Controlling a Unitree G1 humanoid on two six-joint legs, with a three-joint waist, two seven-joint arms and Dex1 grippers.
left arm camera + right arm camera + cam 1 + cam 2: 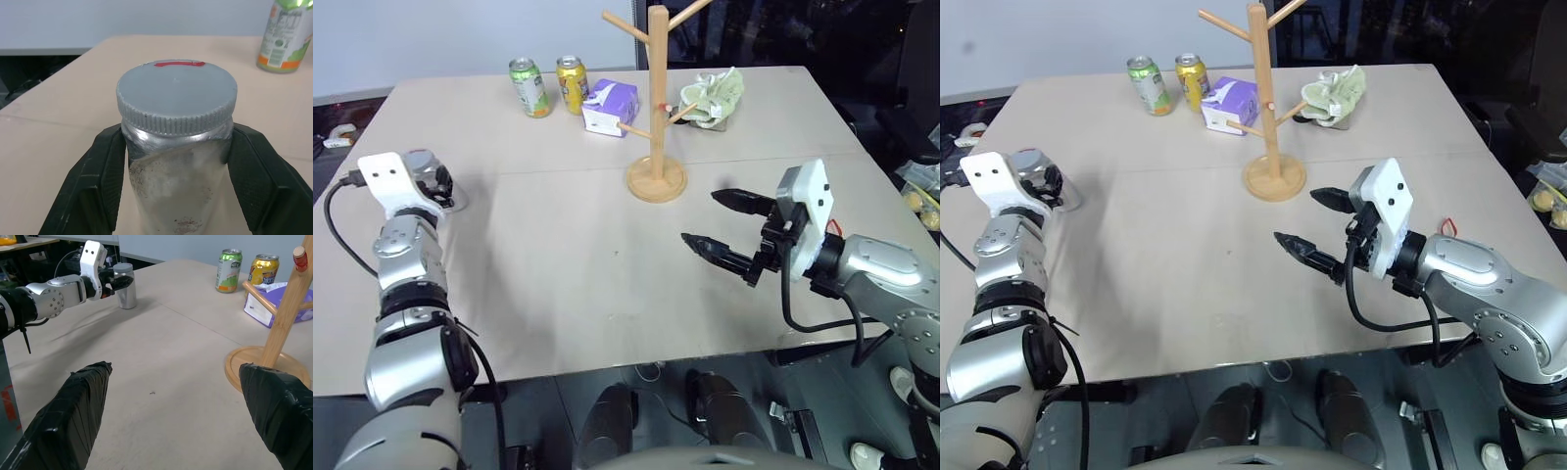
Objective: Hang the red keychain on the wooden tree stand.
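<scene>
Right wrist view: right gripper [171, 411] hovers over the beige table [558, 274], black fingers spread wide, nothing between them. Left wrist view — left gripper [173, 171] clamped on an upright silver canister with grey ribbed lid [176, 105], red mark at the lid's far edge, unseen from the head. Farther back, the pale wooden tree stand [657, 108] rises vertical, pegs slanting upward. Tiny red keychain loop [1447, 227] lies behind the right wrist; its orientation is unclear.

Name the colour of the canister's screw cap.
Grey, with a red mark on top of the canister; clearest in the left wrist view.
</scene>
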